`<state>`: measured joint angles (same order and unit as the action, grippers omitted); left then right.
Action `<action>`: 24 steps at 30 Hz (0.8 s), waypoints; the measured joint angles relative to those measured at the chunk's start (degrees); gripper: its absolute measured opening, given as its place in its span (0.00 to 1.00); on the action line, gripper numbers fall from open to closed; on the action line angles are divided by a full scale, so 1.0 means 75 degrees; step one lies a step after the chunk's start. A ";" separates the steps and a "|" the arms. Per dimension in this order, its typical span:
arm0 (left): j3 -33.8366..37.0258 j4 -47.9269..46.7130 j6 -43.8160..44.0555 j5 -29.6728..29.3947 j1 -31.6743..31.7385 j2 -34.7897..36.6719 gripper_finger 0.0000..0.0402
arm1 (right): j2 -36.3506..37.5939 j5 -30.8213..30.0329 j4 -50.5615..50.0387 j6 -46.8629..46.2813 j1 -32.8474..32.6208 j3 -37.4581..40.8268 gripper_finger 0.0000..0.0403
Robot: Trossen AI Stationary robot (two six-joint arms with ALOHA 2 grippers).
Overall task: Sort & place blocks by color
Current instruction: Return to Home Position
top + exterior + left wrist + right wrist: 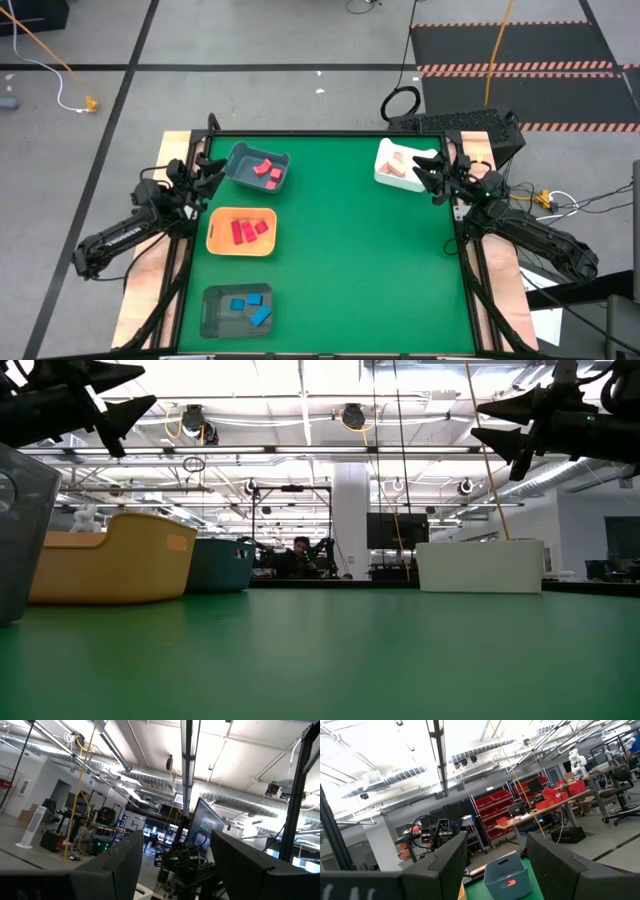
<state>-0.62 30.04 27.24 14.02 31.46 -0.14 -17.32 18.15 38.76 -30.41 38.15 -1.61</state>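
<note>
Several red blocks (238,233) in orange tray (214,241), long axes near-parallel

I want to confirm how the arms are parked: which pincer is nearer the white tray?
Right. The right pincer hangs at the white tray's edge on the table's right side. The left pincer is far across the table, beside the grey tray.
</note>
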 joint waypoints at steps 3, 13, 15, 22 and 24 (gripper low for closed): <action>0.0000 0.0000 0.0000 -0.0001 0.0000 0.0000 0.58 | 0.0000 0.0000 -0.0001 0.0000 -0.0003 -0.0001 0.50; 0.0000 0.0000 0.0000 -0.0002 0.0000 0.0000 0.58 | 0.0036 -0.0185 0.0172 -0.2648 0.0071 0.0023 0.50; 0.0000 0.0000 0.0000 -0.0001 0.0000 -0.0002 0.58 | 0.0029 -0.0197 0.0266 -0.3873 0.0067 0.0023 0.50; 0.0000 -0.0029 0.0000 -0.0003 -0.0003 -0.0013 0.58 | -0.0002 -0.0203 0.0159 -0.5220 0.0066 0.0023 0.50; 0.0000 -0.0042 0.0000 0.0000 -0.0002 -0.0023 0.58 | -0.0002 -0.0201 0.0158 -0.5206 0.0066 0.0023 0.50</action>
<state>-0.62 29.72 27.24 14.02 31.45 -0.32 -17.34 16.64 39.95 -69.46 38.65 -1.43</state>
